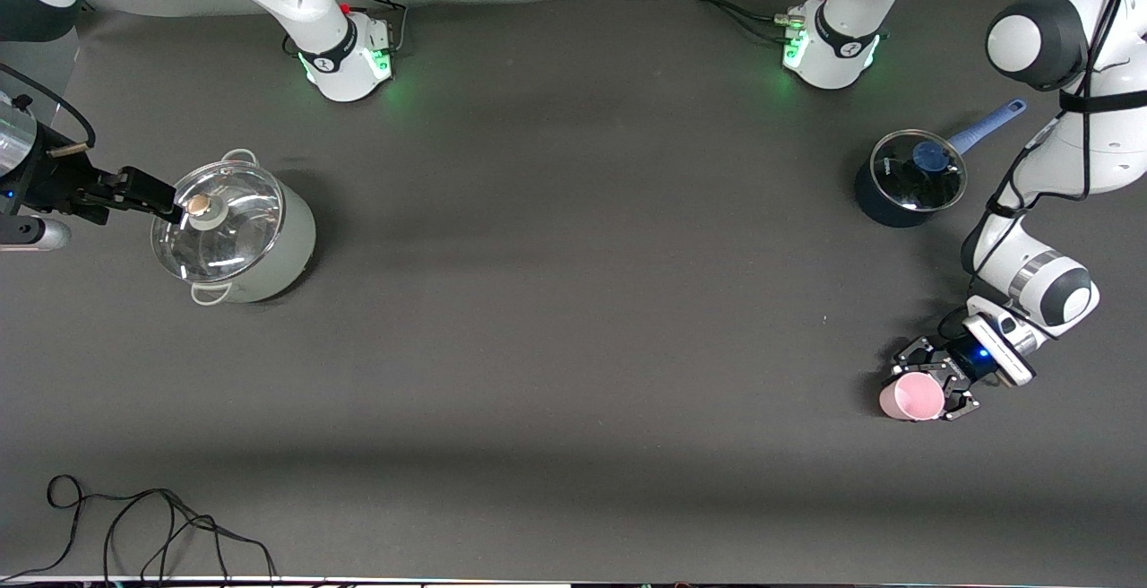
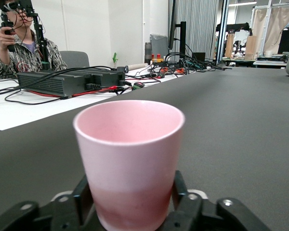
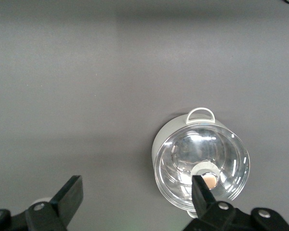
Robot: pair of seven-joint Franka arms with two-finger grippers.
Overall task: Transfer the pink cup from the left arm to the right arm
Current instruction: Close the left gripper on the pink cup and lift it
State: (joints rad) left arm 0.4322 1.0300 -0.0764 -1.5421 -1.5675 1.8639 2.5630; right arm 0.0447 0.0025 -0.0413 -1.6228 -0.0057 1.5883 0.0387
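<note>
The pink cup (image 1: pixel 910 397) stands low at the table, near the left arm's end and nearer the front camera than the blue saucepan. My left gripper (image 1: pixel 934 382) is closing on it, with a black finger at each side of its lower half. In the left wrist view the pink cup (image 2: pixel 129 149) stands upright between the fingers (image 2: pixel 181 190) of the left gripper (image 2: pixel 130 195). My right gripper (image 1: pixel 148 195) hovers open and empty at the right arm's end of the table, high above the white pot; it also shows in the right wrist view (image 3: pixel 135 187).
A white pot with a glass lid (image 1: pixel 235 234) stands at the right arm's end and shows in the right wrist view (image 3: pixel 201 163). A dark blue saucepan with a glass lid (image 1: pixel 909 177) stands near the left arm's base. A black cable (image 1: pixel 161 525) lies at the table's front edge.
</note>
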